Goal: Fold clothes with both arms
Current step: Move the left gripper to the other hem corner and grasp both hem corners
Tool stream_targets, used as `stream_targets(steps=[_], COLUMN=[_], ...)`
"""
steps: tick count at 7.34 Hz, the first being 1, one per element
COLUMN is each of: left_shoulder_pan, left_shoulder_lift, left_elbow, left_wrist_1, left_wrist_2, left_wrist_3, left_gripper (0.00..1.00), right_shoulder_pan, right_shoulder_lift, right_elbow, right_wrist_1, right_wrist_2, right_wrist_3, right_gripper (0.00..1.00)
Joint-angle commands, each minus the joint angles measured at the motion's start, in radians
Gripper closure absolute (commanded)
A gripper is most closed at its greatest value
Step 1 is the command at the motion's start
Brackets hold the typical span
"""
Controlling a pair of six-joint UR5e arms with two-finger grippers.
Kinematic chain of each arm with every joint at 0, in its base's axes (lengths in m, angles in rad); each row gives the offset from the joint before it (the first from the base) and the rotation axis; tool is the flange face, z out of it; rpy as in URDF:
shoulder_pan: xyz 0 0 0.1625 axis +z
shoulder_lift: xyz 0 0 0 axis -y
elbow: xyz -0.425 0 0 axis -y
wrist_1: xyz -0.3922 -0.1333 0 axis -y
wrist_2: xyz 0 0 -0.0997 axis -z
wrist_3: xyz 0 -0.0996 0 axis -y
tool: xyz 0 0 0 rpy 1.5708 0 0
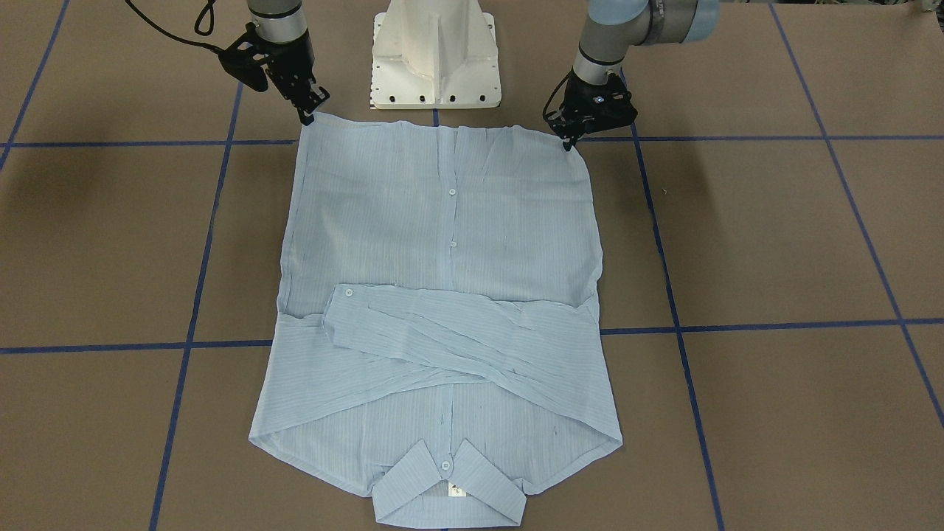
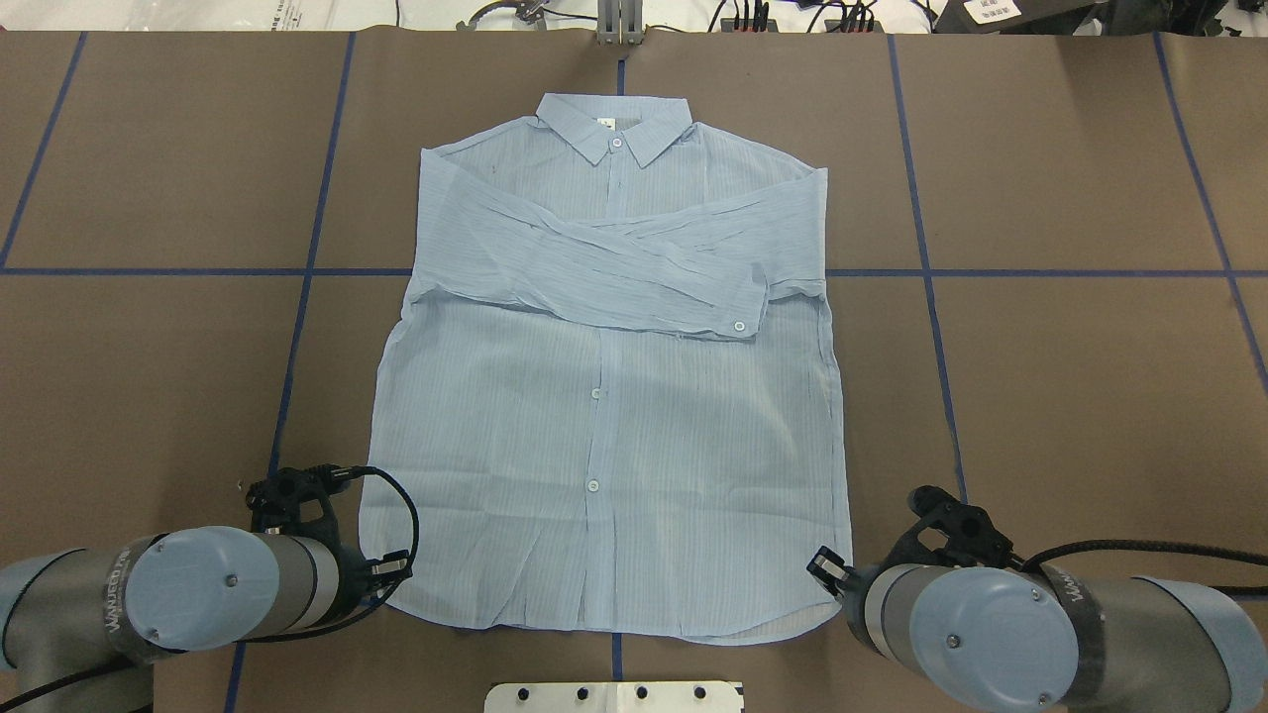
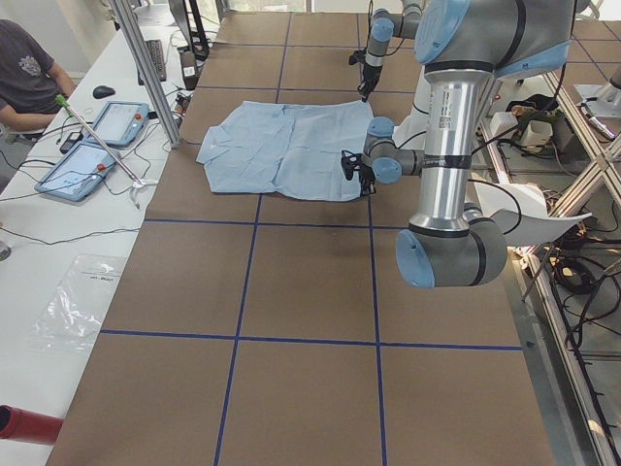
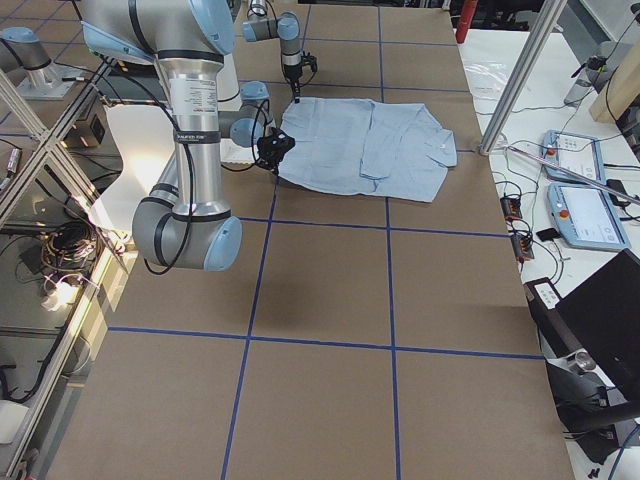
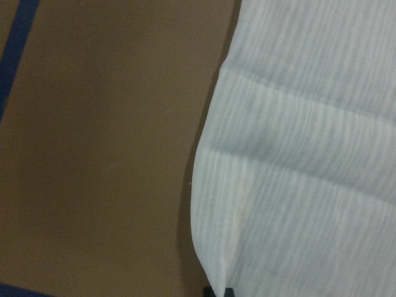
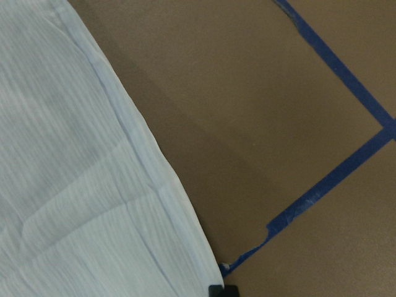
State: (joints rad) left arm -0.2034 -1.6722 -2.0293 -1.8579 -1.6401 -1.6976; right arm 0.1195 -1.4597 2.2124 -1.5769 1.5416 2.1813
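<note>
Closest to the front-facing camera, the pointed collar [image 1: 450, 494] of a light-blue striped shirt [image 1: 442, 221] sits at the end farthest from the white pedestal base [image 1: 435, 59]. The shirt lies flat, face up and buttoned, on the brown table [image 1: 774, 236], with its hem just short of the base. Both long sleeves [image 1: 472, 332] are folded across the chest and cross one over the other. The upper sleeve ends in a buttoned cuff [image 1: 345, 313] on the robot's right side of the base. Small white buttons [image 1: 452, 192] run down the front between the sleeves and the hem.

The left gripper [image 1: 568, 142] is at the hem corner on the base's left side, pointing down. Its fingers are drawn narrow, pinching the corner of the cloth. The right gripper [image 1: 308, 116] is at the opposite hem corner, on the base's right side, and is likewise closed narrow on the fabric.

In each wrist view the shirt's edge runs down to a small black fingertip at the bottom of the frame, seen for the left [image 5: 219, 291] and for the right [image 6: 223, 289].

Blue tape lines [image 1: 782, 324] divide the table into large squares. In the left side view a seated person [image 3: 24, 73] is at a white bench well away from the base, beyond the collar end. Two tablet-like control pendants [image 3: 82, 165] lie on that bench.
</note>
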Motion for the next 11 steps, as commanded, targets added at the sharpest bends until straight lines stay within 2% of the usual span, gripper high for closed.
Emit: stream_targets(steps=[1,2,3,6,7,8,9,10,11], left_shoulder_pan=[-0.001,0.001,0.019,0.045,0.035,0.003,-0.064,-0.135,-0.23], left_shoulder_lift=[-0.001,0.008,0.006,0.017,0.053,0.058,0.033,-0.027,-0.14], left_elbow=[-0.04,-0.134,-0.185,-0.32,-0.407,-0.44,-0.422,-0.335,-0.219], left_wrist_1=[0.026,0.055,0.112,0.126,0.141,0.164,0.164,0.163,0.172], left_wrist_2=[-0.001,-0.001,0.002,-0.006,-0.023,-0.065,-0.067,-0.061,-0.07], left_wrist_3=[-0.002,-0.016,-0.086,-0.196,-0.206,-0.223,-0.206,-0.157,-0.058], left_gripper=[1.0,1.0,1.0,1.0,1.0,1.0,1.0,1.0,1.0], right_shoulder_pan=[0.0,0.0,-0.001,-0.04,-0.021,0.035,0.089,0.173,0.224], right_shoulder_lift=[-0.01,-0.042,-0.08,-0.164,-0.163,-0.153,-0.124,-0.058,0.012], right_elbow=[0.003,0.03,0.071,0.202,0.223,0.228,0.211,0.155,0.11], right_wrist_1=[0.0,0.0,0.0,-0.002,-0.002,-0.002,-0.002,-0.002,-0.003], right_wrist_2=[0.002,0.0,0.0,-0.002,-0.008,-0.008,-0.011,-0.002,-0.002], right_wrist_3=[0.0,-0.002,-0.002,0.006,0.006,0.006,-0.001,-0.009,-0.062], right_gripper=[1.0,1.0,1.0,1.0,1.0,1.0,1.0,1.0,1.0])
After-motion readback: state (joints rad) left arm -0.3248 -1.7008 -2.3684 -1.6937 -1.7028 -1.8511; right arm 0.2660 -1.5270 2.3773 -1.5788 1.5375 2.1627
